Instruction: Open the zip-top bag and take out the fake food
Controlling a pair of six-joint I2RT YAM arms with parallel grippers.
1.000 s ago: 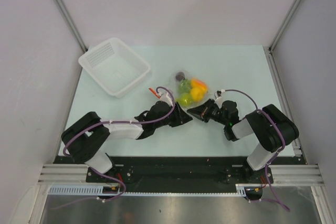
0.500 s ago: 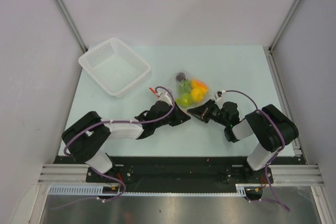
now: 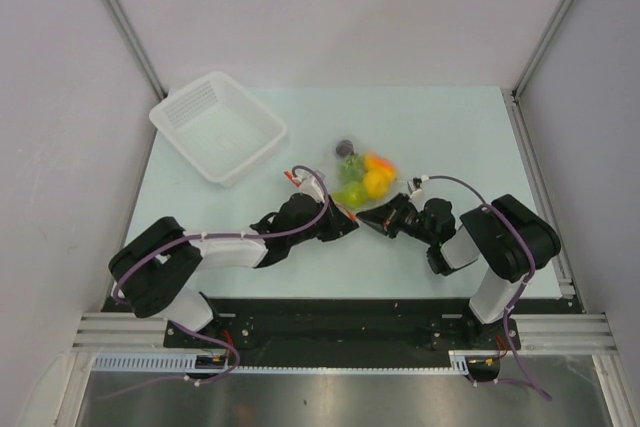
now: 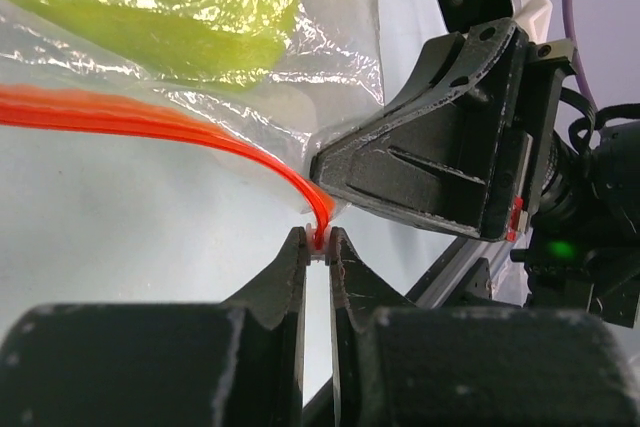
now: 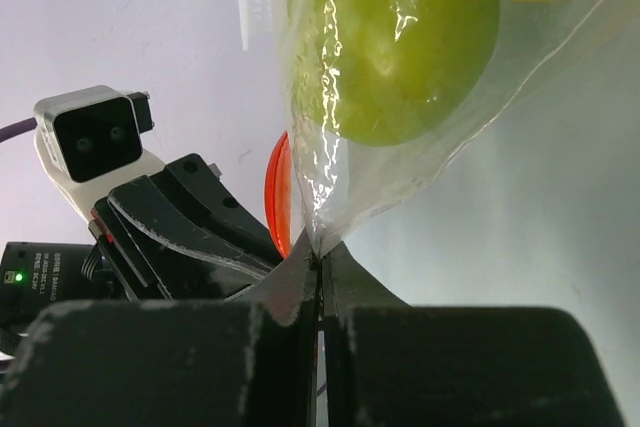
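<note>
The clear zip-top bag (image 3: 362,179) lies mid-table with the fake food inside: a green pear (image 3: 351,192), a yellow-orange fruit (image 3: 376,180), an orange piece (image 3: 380,160), green bits and a small dark round piece (image 3: 343,146). My left gripper (image 3: 346,215) is shut on the end of the red-orange zip strip (image 4: 190,125) at the bag's near edge. My right gripper (image 3: 372,217) is shut on the clear plastic (image 5: 345,172) at the same end. The two grippers face each other, nearly touching. The pear (image 5: 400,47) fills the upper middle of the right wrist view.
A white slotted basket (image 3: 217,127) stands at the back left of the table. Metal frame rails run along the right edge (image 3: 535,177) and the near edge.
Both grippers have shifted slightly; the left arm has drawn a little toward the near edge and the right wrist has moved slightly, with the bag's near end still held between them.
</note>
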